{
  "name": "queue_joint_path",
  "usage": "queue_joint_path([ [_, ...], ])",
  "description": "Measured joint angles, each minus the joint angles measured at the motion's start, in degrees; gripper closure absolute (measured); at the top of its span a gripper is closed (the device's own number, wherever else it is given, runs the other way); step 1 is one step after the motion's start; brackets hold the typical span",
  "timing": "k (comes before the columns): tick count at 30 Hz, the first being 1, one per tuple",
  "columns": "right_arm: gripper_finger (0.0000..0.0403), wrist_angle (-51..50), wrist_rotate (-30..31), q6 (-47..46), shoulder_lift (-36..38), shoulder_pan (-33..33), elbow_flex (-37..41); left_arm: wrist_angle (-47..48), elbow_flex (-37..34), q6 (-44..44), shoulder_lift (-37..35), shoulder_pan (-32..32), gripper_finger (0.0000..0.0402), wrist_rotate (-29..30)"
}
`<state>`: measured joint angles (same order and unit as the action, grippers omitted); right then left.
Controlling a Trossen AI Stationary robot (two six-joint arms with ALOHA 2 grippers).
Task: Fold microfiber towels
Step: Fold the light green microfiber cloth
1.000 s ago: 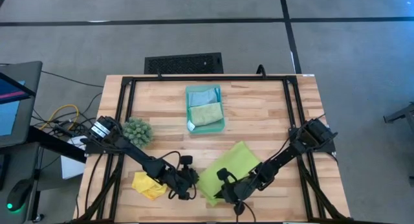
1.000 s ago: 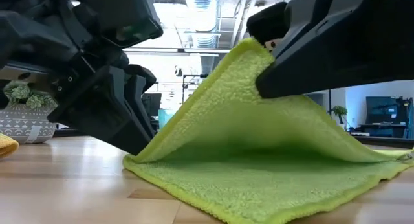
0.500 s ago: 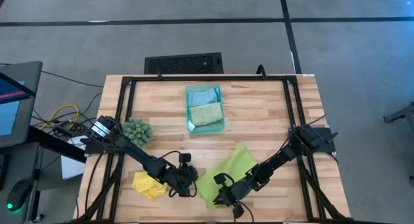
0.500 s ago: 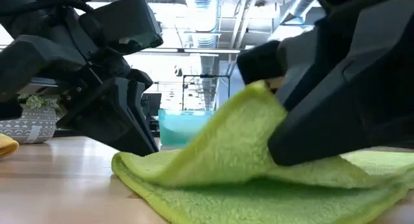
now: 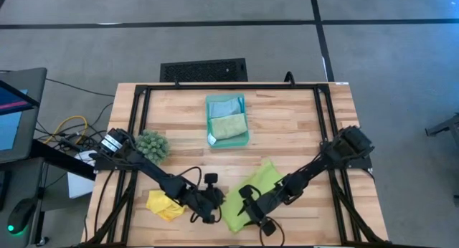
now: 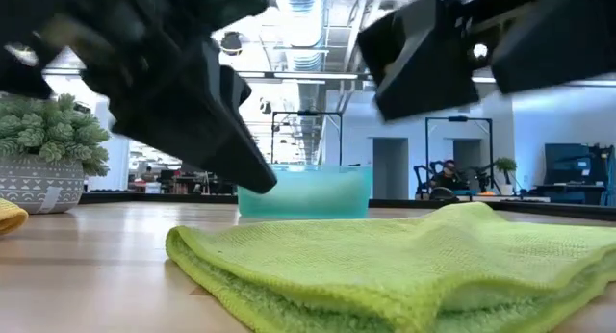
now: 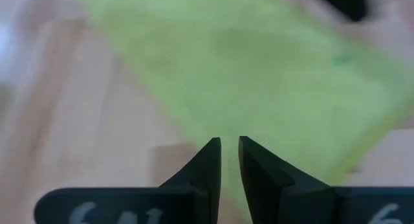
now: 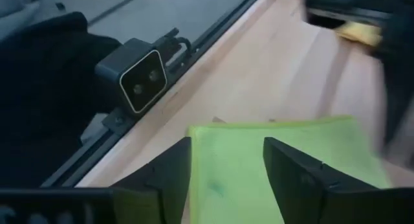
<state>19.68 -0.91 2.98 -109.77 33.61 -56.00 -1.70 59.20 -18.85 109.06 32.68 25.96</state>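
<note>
The lime green towel (image 5: 254,185) lies folded flat on the table near its front edge, with its folded rim (image 6: 192,251) toward the left. My right gripper (image 8: 226,162) hangs open just above the towel's near part and touches nothing. My left gripper (image 7: 229,143) hovers at the towel's left side, its fingers almost together with nothing between them. A crumpled yellow towel (image 5: 163,205) lies at the front left. A light blue towel (image 5: 224,105) and a sage towel (image 5: 228,126) rest in the teal tray (image 5: 246,137).
A dark-green spiky clump in a pot (image 5: 153,144) stands at the left, also seen in the low view (image 6: 43,145). A small camera (image 8: 139,81) sits on the frame rail at the table's near edge. Bare wood lies to the right of the towel (image 5: 315,126).
My right gripper carried the towel's raised edge down toward the near left, laying it over the lower layer, then opened, let go and rose clear. The towel has gone from a tented fold to lying flat and doubled. My left gripper lifted a little off the table.
</note>
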Motion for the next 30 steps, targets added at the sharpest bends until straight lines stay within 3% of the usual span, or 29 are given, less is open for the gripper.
queue_joint_path([
  [3,0.0192,-3.3,2.3,1.4,4.0,0.1,2.4,-3.5,0.2,0.8,0.3,0.2,0.0355,-5.3],
  [7,0.0229,-1.5,6.6,-1.8,6.5,-1.6,10.3,-5.6,0.3,0.1,2.6,0.3,0.0355,-10.2],
  [12,0.0290,0.1,9.1,-8.8,8.2,-6.4,17.6,-4.5,0.4,-0.1,5.5,0.0,0.0355,-10.1],
  [18,0.0342,-2.2,8.7,-15.4,9.8,-11.2,20.8,-1.1,1.8,0.3,4.2,0.1,0.0355,-10.3],
  [24,0.0365,-9.2,8.5,-13.2,20.7,-7.9,20.9,4.2,6.6,0.7,2.9,1.8,0.0355,-4.4],
  [30,0.0371,-21.1,8.9,-15.7,28.6,-3.1,20.9,3.6,7.0,1.3,3.0,1.5,0.0355,1.6],
])
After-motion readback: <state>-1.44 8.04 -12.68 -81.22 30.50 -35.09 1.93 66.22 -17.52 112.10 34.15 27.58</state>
